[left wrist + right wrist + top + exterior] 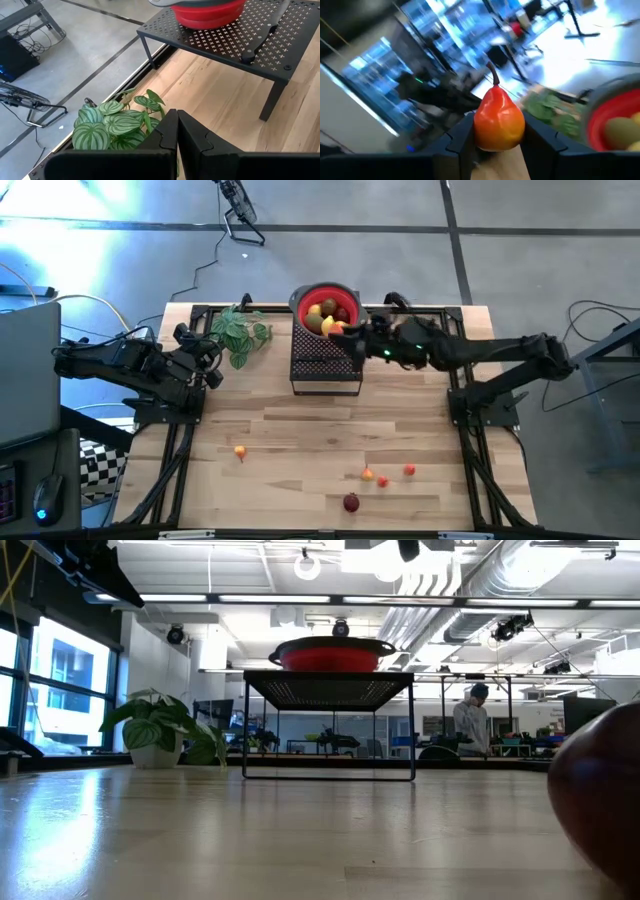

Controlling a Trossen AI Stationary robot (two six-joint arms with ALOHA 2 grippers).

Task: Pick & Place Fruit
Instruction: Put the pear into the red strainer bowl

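Note:
A red bowl [327,302] stands on a black perforated stand [325,370] at the table's far middle, with yellow and olive fruit [318,315] inside. My right gripper [350,332] reaches in from the right and is shut on an orange-red pear [498,122] at the bowl's near-right rim. Small orange and red fruit [240,451] [367,474] [409,470] and a dark red ball [351,502] lie on the near table. My left gripper [177,135] waits shut beside the leafy plant [107,125]. A black-handled knife [260,42] lies on the stand. My right gripper pinches the pear by its broad lower body [482,135] between the two fingers [457,140], one on each side. The fingers come roughly level from the table's right. The pear is lifted clear beside the red bowl's rim [600,117], with its stem [493,75] pointing away from the gripper.
The potted plant [240,332] sits at the far left by the stand. In the low view the dark red ball [600,795] looms at the right edge, and the stand's legs [246,730] leave a gap beneath. A person [470,720] stands in the room behind.

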